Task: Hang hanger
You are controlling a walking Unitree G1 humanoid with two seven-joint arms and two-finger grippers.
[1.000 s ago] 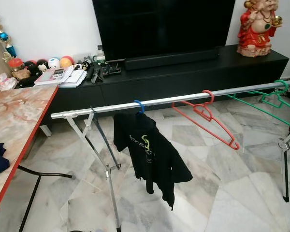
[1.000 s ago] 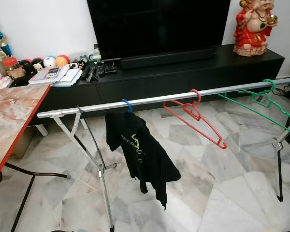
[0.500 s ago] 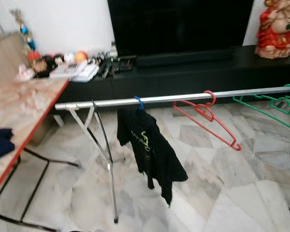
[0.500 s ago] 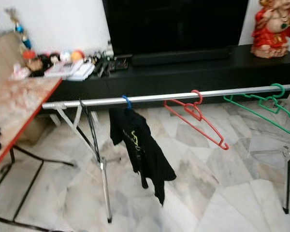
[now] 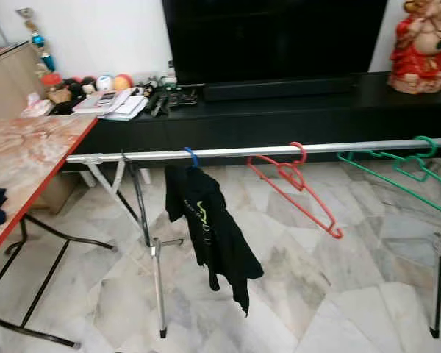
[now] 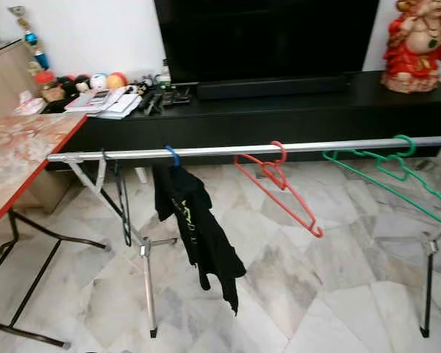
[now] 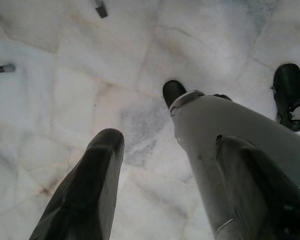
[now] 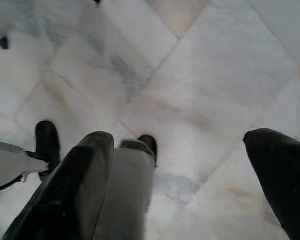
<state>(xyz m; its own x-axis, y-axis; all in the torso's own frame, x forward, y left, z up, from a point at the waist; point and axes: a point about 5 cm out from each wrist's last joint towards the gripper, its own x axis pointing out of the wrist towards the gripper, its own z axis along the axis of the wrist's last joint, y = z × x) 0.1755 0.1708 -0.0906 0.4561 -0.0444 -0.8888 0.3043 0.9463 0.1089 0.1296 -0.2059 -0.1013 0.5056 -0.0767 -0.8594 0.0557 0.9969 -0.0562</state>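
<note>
The drying rack (image 5: pixel 279 151) is standing across the floor, already carrying a black shirt (image 5: pixel 209 228) on a blue hanger (image 5: pixel 192 155), a red hanger (image 5: pixel 298 191) and a green hanger (image 5: pixel 400 173) further right. Both pincers, left (image 7: pixel 165 185) and right (image 8: pixel 180 185), are hanging wide open and empty; the hanging looks finished.

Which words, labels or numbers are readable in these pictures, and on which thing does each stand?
Black garment hanging from the silver rail: a yellow-green logo with letters, too blurred to read.
Papers and booklets on the black TV cabinet: print too small to read.
No other text is legible.
</note>
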